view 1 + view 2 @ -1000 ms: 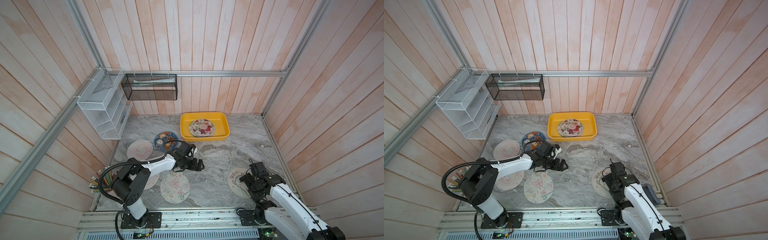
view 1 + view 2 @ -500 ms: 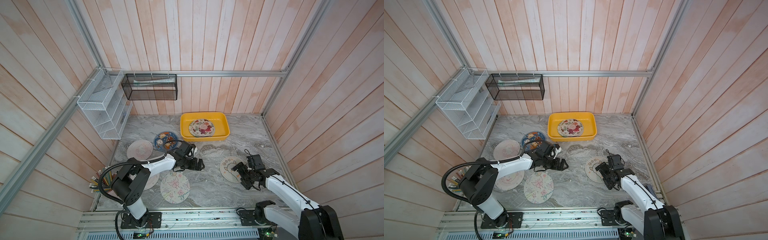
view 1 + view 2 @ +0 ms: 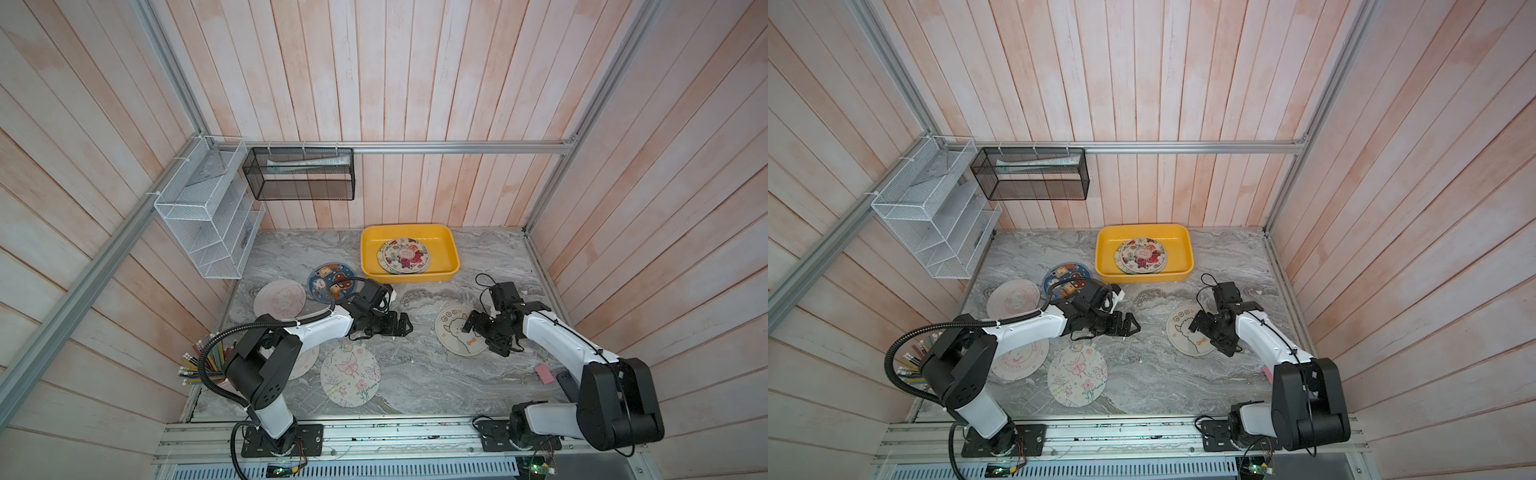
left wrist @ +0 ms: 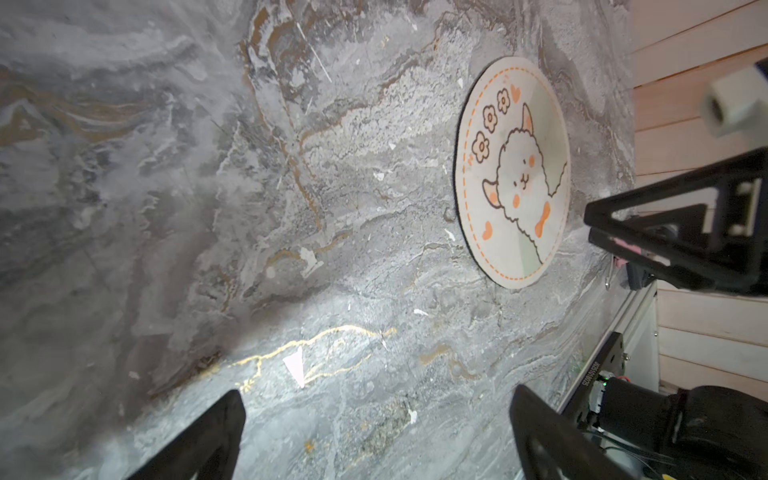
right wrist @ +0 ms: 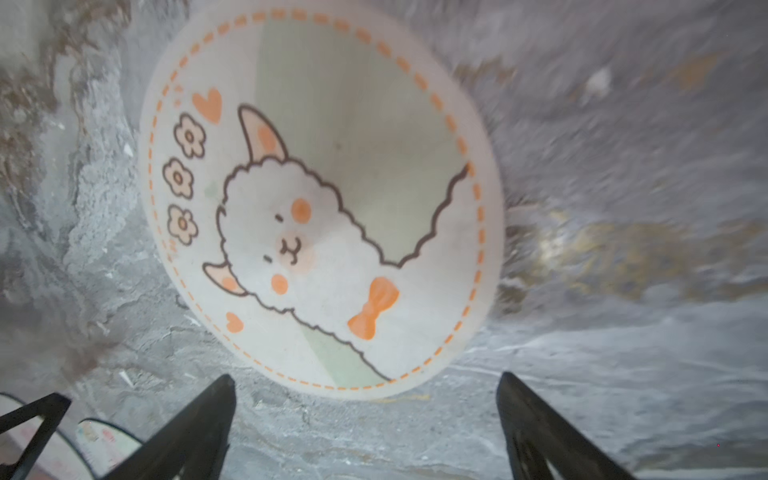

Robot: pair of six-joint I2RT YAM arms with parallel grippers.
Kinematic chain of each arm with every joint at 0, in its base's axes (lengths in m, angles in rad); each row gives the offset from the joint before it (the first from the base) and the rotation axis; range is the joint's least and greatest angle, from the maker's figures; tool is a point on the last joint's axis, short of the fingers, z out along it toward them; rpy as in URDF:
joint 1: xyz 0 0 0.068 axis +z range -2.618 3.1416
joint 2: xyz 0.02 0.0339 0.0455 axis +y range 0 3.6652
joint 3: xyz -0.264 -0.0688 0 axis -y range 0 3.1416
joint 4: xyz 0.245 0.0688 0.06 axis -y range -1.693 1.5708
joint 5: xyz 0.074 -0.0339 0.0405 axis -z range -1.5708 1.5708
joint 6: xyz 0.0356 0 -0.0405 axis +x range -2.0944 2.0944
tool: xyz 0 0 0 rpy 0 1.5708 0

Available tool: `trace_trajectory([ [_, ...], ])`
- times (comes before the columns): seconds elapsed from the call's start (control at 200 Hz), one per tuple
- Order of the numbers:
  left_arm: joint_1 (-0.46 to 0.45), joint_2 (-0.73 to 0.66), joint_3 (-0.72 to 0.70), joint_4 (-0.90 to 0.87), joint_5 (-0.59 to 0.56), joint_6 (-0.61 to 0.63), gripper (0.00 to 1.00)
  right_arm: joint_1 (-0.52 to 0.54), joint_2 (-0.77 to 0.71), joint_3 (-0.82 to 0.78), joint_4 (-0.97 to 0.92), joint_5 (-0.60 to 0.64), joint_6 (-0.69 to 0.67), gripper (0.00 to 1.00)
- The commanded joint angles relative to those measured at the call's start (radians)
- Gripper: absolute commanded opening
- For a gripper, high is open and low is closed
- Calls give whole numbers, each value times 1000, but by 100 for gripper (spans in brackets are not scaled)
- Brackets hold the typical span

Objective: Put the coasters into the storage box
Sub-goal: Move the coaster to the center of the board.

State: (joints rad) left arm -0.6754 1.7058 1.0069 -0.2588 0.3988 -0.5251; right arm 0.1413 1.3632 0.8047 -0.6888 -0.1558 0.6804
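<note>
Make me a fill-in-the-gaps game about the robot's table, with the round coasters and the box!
1. The storage box is coloured ____.
2. The right gripper, close to the alpaca coaster, has its jaws ____.
3. The butterfly coaster lies on the ____, not in the box.
Missing words: yellow; open; table.

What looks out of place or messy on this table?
Nothing looks broken. The coasters in the yellow tray sit in a crooked, offset pile, a small pink block lies loose beside the right arm, and white flecks litter the tabletop.
</note>
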Motion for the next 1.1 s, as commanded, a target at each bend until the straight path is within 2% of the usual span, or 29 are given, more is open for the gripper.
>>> trace_trajectory([
  [0.0,-4,15,29,30,18,-17,100,-36,59,52,-33,79,-137,98],
  [0.195,-4,4,27,34,12,-29,100,-70,191,100,114,86,-224,98],
  [0.495,-5,-14,8,42,1,-43,100,-72,270,65,243,-114,-292,97],
  [0.94,-6,23,36,16,-26,-39,100,185,298,52,294,-279,-231,96],
  [1.095,-31,75,98,-52,-81,-1,100,185,246,66,257,-233,-225,96],
])
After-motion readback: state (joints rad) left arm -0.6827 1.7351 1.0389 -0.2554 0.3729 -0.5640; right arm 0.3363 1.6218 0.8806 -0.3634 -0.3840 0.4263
